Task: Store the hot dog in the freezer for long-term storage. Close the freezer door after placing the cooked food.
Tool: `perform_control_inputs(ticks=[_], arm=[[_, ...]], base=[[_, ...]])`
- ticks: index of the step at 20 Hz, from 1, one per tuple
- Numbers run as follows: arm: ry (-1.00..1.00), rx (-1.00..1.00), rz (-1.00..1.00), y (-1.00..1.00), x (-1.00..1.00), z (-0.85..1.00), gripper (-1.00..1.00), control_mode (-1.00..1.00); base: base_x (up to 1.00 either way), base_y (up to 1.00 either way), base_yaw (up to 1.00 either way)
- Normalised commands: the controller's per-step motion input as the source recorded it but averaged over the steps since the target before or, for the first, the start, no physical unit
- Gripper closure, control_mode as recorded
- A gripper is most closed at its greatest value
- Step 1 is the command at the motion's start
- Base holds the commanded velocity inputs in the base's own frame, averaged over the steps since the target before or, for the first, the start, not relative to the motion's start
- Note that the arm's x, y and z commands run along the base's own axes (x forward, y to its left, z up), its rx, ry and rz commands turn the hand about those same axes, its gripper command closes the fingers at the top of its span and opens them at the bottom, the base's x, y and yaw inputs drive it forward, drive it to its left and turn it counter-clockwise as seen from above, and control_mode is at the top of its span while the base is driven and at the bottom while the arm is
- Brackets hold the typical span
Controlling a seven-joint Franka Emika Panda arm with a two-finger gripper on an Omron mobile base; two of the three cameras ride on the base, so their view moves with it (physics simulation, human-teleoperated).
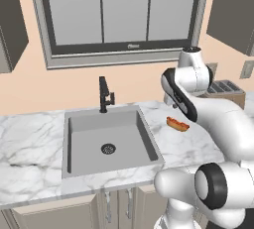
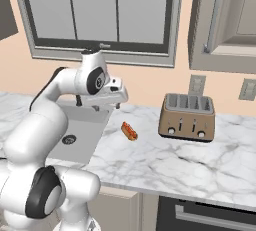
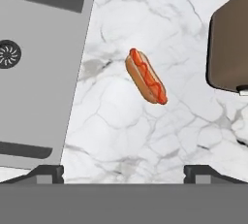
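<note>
The tool stood wide open and empty, its two dark fingertips far apart at the bottom of the hand view, with nothing between them and nothing touched. It hung above the counter, looking down on the hot dog, and in the right base view the tool sat up and back from the sausage — well clear of it, though how high is hard to judge from these angles.

The hot dog lay on the marble just beside the sink, on the side nearer the toaster, between the two and touching neither. It rested flat, turned at a slant to the sink's edge, sausage uppermost in its bun.

As for handling, it looked light and small against the tool, so weight should be no trouble. The bun is probably soft and would give under a hard squeeze, and the rounded sausage on top could roll or slip out. The best hold, I judged, would be across the short width at the middle of its length, the fingers turned to match its slant and closing on the two long flanks of the bun — not end to end, where it might buckle or tip. A gentle closure should do.
</note>
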Motion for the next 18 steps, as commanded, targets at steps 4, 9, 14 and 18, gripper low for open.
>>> perform_control_inputs(ticks=[4,9,14,18], arm=[[0.0,-0.12,0.0,-0.22,0.18,-0.52,-1.0,-1.0],[0.08,-0.02,0.04,-0.07,0.11,-0.44,-1.0,-1.0],[0.05,0.0,0.12,-0.15,0.21,-0.37,-1.0,-1.0],[0.03,0.01,0.11,-0.23,0.42,-0.4,-1.0,-1.0]], base=[[0.0,0.0,0.0],[0.0,0.0,0.0],[0.0,0.0,0.0],[0.0,0.0,0.0]])
